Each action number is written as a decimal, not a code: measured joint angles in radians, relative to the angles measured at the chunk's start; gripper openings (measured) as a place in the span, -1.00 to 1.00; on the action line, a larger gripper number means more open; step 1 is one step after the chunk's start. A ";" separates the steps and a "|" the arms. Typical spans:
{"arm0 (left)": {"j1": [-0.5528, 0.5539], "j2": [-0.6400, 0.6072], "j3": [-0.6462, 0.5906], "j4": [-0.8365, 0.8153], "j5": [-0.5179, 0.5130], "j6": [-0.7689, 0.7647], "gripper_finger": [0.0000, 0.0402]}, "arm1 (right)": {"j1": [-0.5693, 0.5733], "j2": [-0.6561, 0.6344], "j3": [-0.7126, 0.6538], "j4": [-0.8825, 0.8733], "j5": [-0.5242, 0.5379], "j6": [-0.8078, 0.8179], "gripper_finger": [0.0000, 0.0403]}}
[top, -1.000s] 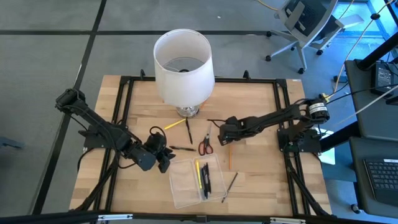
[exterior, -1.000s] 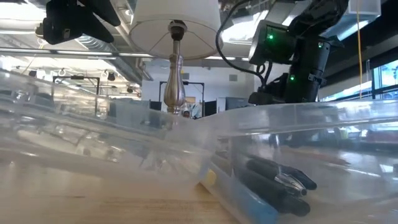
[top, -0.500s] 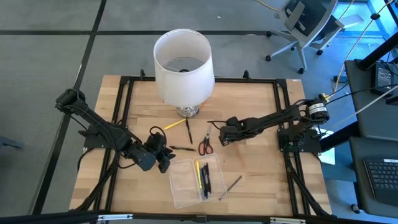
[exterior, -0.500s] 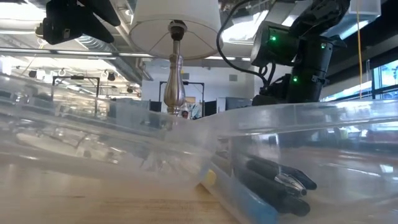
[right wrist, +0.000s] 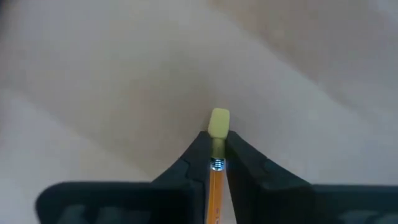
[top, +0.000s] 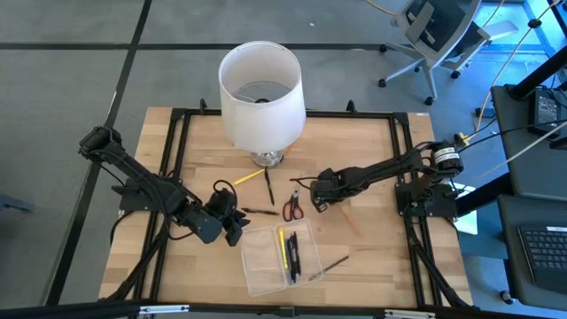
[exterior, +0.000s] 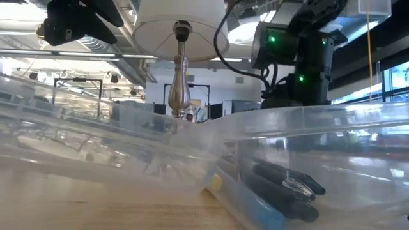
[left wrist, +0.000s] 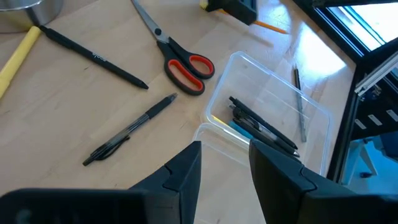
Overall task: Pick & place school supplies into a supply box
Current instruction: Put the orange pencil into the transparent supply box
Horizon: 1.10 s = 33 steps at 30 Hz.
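Note:
The clear supply box (top: 282,257) lies near the table's front edge, with a yellow pencil and dark pens (left wrist: 261,127) in it. A thin grey pencil (top: 328,268) lies across its right rim. Red-handled scissors (top: 292,206), two black pens (top: 260,211) (top: 268,186) and a yellow pencil (top: 248,175) lie on the wood. My right gripper (top: 317,196) (right wrist: 217,146), right of the scissors, is shut on an orange pencil (top: 347,218). My left gripper (left wrist: 224,168) (top: 233,221) stands open at the box's far left corner, touching nothing. My right gripper pinches the orange pencil between its two fingertips at the metal band (right wrist: 217,163) just behind the eraser. The yellow eraser (right wrist: 219,122) sticks out past the fingertips. The shaft (right wrist: 215,193) runs back along the fingers, trailing toward the table's near right.
A white lamp (top: 261,93) on a metal foot stands at the far middle of the table. A black metal frame (top: 403,151) borders the table on all sides. Bare wood lies right of the box and behind the orange pencil.
My right gripper has shut on the orange pencil's eraser end. The pencil, which lay pointing toward the near edge, has swung about that end so that its tip now points toward the near right. The grey pencil on the box's rim has turned flatter.

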 joint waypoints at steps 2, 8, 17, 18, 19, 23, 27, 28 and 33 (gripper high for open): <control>0.000 0.000 0.000 0.000 0.000 0.000 -0.37 | 0.001 -0.002 0.035 -0.019 -0.010 -0.025 -0.80; 0.000 0.000 0.000 0.000 0.000 0.001 -0.37 | 0.000 -0.004 0.130 -0.065 -0.097 -0.079 -0.80; 0.000 0.000 0.000 0.000 0.000 0.001 -0.37 | 0.048 -0.006 0.350 -0.063 -0.107 -0.064 -0.78; 0.000 0.000 0.000 0.000 0.000 0.001 -0.37 | 0.061 -0.006 0.374 -0.062 -0.090 -0.048 -0.78; 0.000 0.000 0.000 0.000 0.000 0.001 -0.37 | 0.076 -0.006 0.395 -0.061 -0.066 -0.033 -0.78; 0.000 0.000 0.000 0.000 0.000 0.004 -0.37 | 0.148 -0.007 0.455 -0.052 0.096 0.045 -0.78; 0.000 0.000 0.000 0.000 0.001 0.027 -0.37 | 0.229 -0.008 0.461 0.018 0.316 0.119 -0.78; 0.000 0.000 0.000 0.000 0.001 0.027 -0.37 | 0.248 -0.008 0.461 0.033 0.360 0.140 -0.77; 0.000 0.000 0.000 0.000 0.001 0.027 -0.37 | 0.321 -0.002 0.461 0.067 0.449 0.226 -0.77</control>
